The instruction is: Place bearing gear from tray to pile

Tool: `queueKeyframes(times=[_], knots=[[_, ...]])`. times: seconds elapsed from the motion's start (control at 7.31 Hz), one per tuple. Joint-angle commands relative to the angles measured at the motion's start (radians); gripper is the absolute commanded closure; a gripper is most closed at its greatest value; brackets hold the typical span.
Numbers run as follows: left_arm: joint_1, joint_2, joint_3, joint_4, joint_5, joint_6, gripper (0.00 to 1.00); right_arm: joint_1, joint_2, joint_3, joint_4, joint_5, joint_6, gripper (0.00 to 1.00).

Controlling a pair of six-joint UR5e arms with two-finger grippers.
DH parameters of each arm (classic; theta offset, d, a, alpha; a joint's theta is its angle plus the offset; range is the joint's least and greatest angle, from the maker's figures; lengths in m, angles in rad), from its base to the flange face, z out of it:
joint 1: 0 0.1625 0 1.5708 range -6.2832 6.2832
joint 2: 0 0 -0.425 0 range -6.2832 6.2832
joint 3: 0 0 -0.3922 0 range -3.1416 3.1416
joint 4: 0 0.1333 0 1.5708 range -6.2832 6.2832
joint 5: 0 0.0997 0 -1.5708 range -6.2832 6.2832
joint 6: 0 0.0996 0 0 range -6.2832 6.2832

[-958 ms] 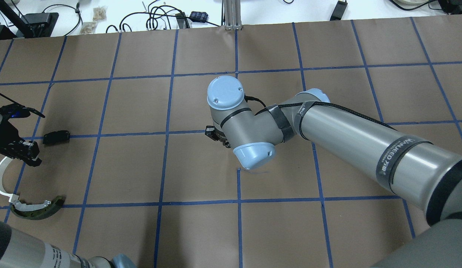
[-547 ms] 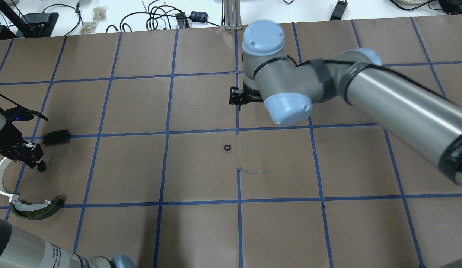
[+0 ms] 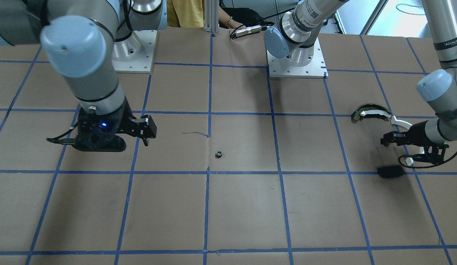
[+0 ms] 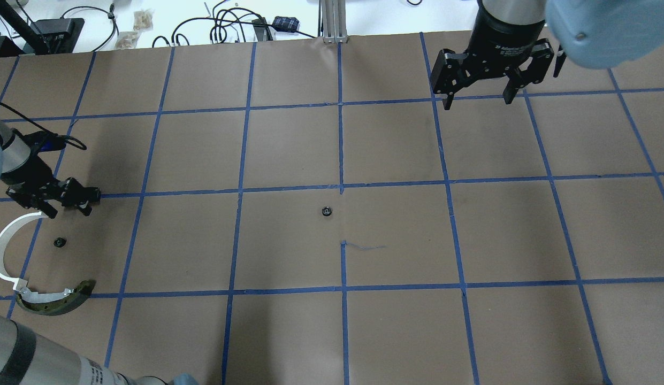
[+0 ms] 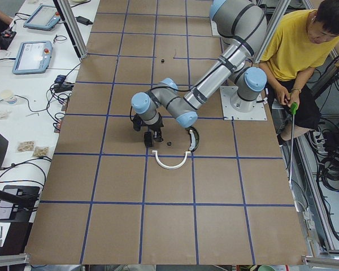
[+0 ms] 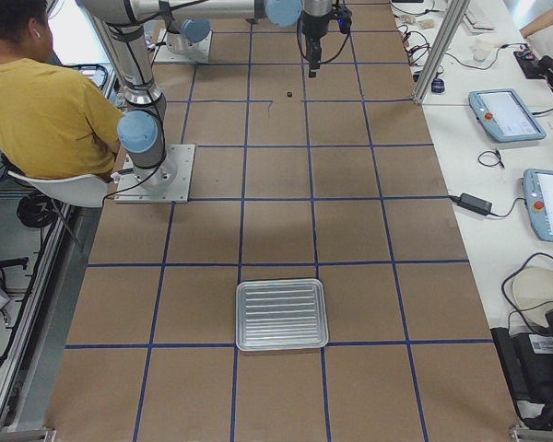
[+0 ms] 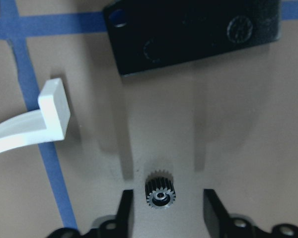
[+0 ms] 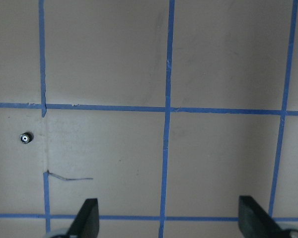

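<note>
Your left gripper [image 4: 68, 209] sits at the left edge of the overhead view with its fingers spread and holding nothing. The wrist view shows 1 bearing gear [image 4: 59, 243] lying loose on the paper between them. It is just beside the white arc [image 7: 53, 104], below the flat black piece [image 7: 188, 34] and above the dark curved piece [image 4: 53, 302], so it already lies in the pile.

A 2nd gear [image 4: 326, 212] rests alone at the frame's centre, well apart from the pile. It was probably set there as a halfway drop, since the tray [image 6: 281, 315] lies at the far right end.

Your right gripper [image 4: 477, 101] hangs at the upper right, jaws wide and empty.

1 s ago that arm covered the centre. 0.5 s ago it was pulling away and had uncovered the 2nd gear. The left gripper has shifted up-frame, exposing the pile gear and hiding the black piece.
</note>
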Motion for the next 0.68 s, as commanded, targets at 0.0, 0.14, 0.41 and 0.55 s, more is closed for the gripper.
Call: queueKeyframes(times=[0.0, 0.14, 0.41, 0.55], knots=[[-0.269, 0.063, 0.03, -0.004, -0.026, -0.249, 0.0, 0.002, -0.071, 0.071, 0.007, 0.006, 0.008, 0.0], [-0.396, 0.083, 0.024, -0.005, -0.029, -0.32, 0.0, 0.002, -0.045, 0.065, -0.059, 0.003, 0.005, 0.0], [-0.59, 0.08, 0.035, 0.094, -0.029, -0.415, 0.0, 0.002, -0.021, 0.065, -0.07, 0.009, 0.006, 0.0], [-0.647, 0.059, 0.033, 0.104, -0.036, -0.48, 0.0, 0.0, -0.001, 0.057, -0.137, 0.011, 0.005, 0.0]])
